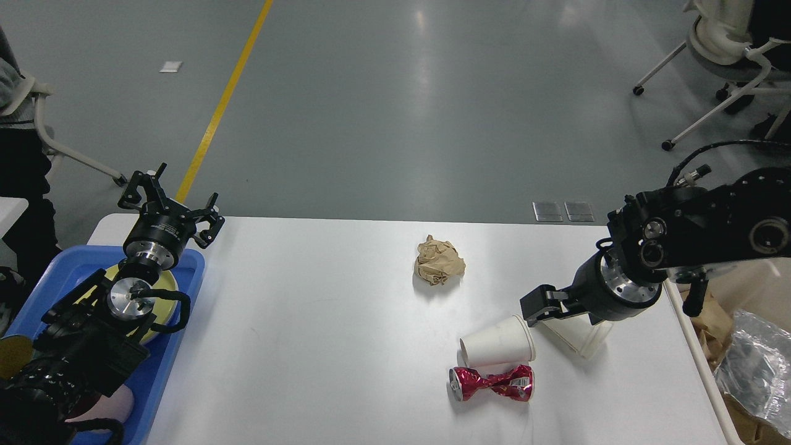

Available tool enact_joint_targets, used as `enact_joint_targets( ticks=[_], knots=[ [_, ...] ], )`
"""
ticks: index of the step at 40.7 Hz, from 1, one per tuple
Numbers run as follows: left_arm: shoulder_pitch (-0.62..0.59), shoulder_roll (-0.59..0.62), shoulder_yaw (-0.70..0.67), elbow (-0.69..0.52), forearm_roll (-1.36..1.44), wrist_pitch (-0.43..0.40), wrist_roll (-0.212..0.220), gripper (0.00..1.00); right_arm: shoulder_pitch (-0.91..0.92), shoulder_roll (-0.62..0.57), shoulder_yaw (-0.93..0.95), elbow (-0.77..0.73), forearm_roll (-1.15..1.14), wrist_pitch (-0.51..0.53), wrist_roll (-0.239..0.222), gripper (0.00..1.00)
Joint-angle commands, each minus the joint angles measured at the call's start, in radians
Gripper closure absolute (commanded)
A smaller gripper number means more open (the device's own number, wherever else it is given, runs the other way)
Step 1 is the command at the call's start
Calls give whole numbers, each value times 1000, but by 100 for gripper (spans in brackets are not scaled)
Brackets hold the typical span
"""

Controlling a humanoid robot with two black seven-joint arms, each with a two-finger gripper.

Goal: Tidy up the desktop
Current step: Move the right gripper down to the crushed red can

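The white desktop [321, 346] holds a crumpled brown paper ball [440, 262], a white paper cup [497, 342] on its side, a second white paper cup [581, 337] on its side, and a crushed red can [492, 383]. My right gripper [544, 306] is above the far end of the second cup and hides part of it. It looks dark and end-on, so its fingers cannot be told apart. My left gripper [172, 205] is open and empty above the back left corner of the desktop.
A blue tray [188, 272] with a yellow plate [162, 290] sits at the left edge under my left arm. A bin [698, 355] with brown paper and a plastic bag [751, 364] stands beyond the right edge. Office chairs stand far right and far left.
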State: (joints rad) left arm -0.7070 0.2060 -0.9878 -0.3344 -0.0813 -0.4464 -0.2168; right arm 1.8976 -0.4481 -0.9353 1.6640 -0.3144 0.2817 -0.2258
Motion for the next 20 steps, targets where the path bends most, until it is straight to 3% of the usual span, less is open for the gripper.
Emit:
enact_joint_targets(
  ticks=[1,12,20],
  knots=[
    [0,1,0,0,0,0,-1,2,-3,9,1,2,1,24,2,0],
    [0,1,0,0,0,0,-1,2,-89,-29,-28,-24,12,22,0,0],
    [0,0,0,0,0,0,-1,2,-250,-55,-5,-82,104,-7,2,0]
  ],
)
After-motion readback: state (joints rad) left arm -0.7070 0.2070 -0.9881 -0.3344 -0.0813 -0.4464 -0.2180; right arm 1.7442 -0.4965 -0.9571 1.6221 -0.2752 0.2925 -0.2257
